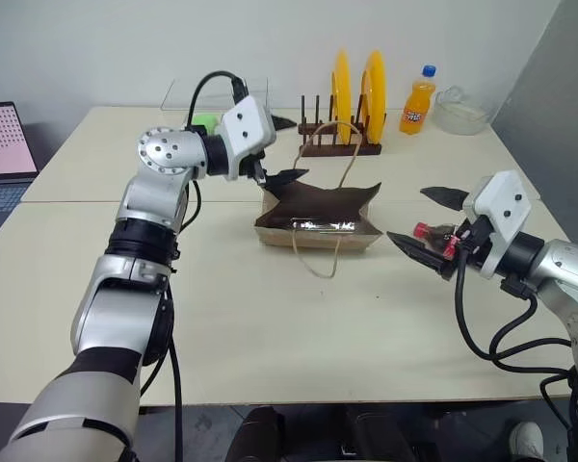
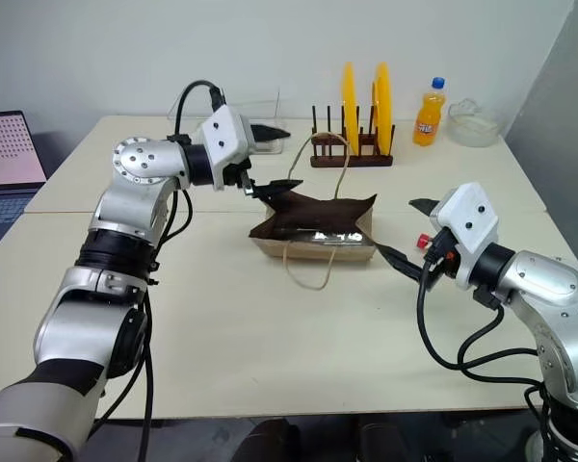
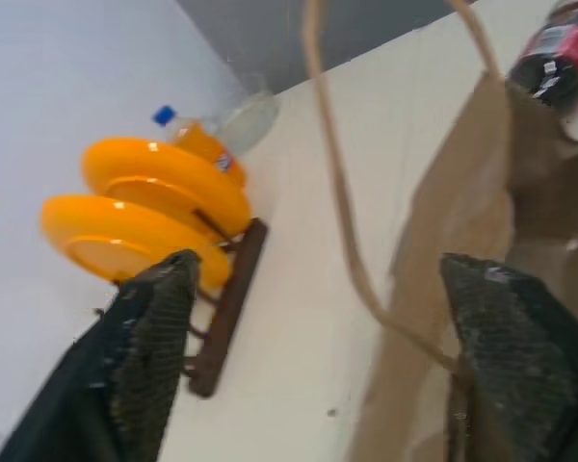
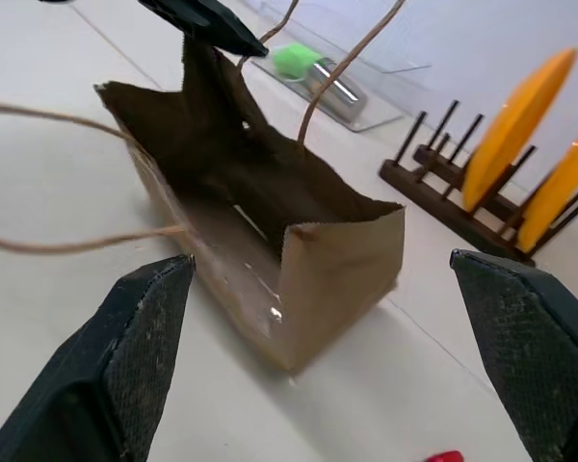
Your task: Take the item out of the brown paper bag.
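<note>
Bag (image 1: 318, 219): lain on bench (image 1: 270, 327), emptied. Item (image 1: 433, 234): lain on bench beneath spread right pincer (image 1: 426, 223) fingers. Left pincer (image 1: 287, 179): spread at bag's rim. Next judged: arms drawn back.

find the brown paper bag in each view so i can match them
Left eye: paper bag at table centre.
Right eye: paper bag centre, slightly left.
Left wrist: brown wall at right.
Right wrist: open bag in the middle.
Shared landmark: yellow plates in the rack behind.
</note>
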### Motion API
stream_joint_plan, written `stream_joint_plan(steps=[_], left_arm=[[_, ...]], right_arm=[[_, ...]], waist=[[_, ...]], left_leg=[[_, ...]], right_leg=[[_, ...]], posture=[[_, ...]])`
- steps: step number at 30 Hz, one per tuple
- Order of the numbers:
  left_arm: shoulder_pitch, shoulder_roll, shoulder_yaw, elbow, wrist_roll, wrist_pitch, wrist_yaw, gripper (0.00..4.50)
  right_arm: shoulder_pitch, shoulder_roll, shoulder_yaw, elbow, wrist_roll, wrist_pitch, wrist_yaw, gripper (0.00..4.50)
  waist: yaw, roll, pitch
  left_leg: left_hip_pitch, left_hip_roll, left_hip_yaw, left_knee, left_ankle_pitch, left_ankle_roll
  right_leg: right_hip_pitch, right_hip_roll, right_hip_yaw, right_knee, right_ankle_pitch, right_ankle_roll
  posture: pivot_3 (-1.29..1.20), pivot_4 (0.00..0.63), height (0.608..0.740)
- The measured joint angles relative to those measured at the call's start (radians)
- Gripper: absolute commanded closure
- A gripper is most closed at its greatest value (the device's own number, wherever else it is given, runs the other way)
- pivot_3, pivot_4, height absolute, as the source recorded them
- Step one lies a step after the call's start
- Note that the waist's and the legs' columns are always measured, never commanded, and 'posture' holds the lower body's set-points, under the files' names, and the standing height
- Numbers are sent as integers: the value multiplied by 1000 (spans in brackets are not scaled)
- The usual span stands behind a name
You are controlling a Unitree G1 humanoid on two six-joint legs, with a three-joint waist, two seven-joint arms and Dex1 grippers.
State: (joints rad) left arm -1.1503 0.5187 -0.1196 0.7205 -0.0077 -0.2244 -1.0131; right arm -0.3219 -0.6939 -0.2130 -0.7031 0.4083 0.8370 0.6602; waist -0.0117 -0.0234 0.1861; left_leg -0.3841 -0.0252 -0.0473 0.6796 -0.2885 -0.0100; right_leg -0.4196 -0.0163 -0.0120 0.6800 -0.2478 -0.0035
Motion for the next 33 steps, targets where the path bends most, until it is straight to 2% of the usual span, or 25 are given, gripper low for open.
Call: stream_joint_plan(steps=[10,12,15,17,19,22,23,28,33], left_arm=[[-5,31,12,39,19,-69,64,49],[14,47,38,25,9,-31,87,49],[95,82,105,-70,-46,122,111,49],[197,96,169,-207,-96,285,154,49],[362,105,232,-401,-128,444,229,49],[599,73,281,-624,-133,561,337,49],[687,33,306,-714,-130,581,403,49],[920,-92,352,-944,-85,602,615,49],[1073,-174,350,-1031,-78,607,702,49]], right_arm=[[22,-4,26,19,1,-48,-26,0],[22,-4,31,27,-1,-66,-31,0],[53,12,28,27,-2,-101,-49,0],[105,55,25,24,-28,-155,-85,0],[180,137,28,20,-78,-229,-154,0],[247,224,26,25,-126,-314,-237,0],[274,266,25,23,-146,-357,-269,0],[373,374,41,52,-226,-498,-360,0],[476,426,64,75,-252,-573,-382,0]], waist=[[-1,0,0],[-4,0,0],[-11,0,0],[-14,0,0],[-17,0,-1],[-13,0,-1],[-10,0,-1],[10,-1,-2],[12,0,-2]], left_leg=[[0,0,0,0,0,0],[0,0,0,0,0,0],[0,0,0,0,0,0],[0,1,0,-1,0,0],[1,1,0,-1,0,0],[0,1,0,0,0,-1],[1,1,0,0,0,-1],[3,1,0,0,0,-1],[5,1,0,0,0,-1]], right_leg=[[0,0,0,0,0,0],[0,0,0,0,0,0],[0,0,0,1,1,-1],[0,0,0,0,1,-2],[0,0,2,1,1,-2],[0,0,2,1,1,-2],[0,0,2,0,1,-2],[2,0,2,0,0,-1],[4,0,1,0,-1,1]], posture=[[0,150,740],[0,150,740],[0,150,740],[0,150,740],[0,150,740],[0,150,740],[0,150,740],[0,150,740],[0,150,740]])
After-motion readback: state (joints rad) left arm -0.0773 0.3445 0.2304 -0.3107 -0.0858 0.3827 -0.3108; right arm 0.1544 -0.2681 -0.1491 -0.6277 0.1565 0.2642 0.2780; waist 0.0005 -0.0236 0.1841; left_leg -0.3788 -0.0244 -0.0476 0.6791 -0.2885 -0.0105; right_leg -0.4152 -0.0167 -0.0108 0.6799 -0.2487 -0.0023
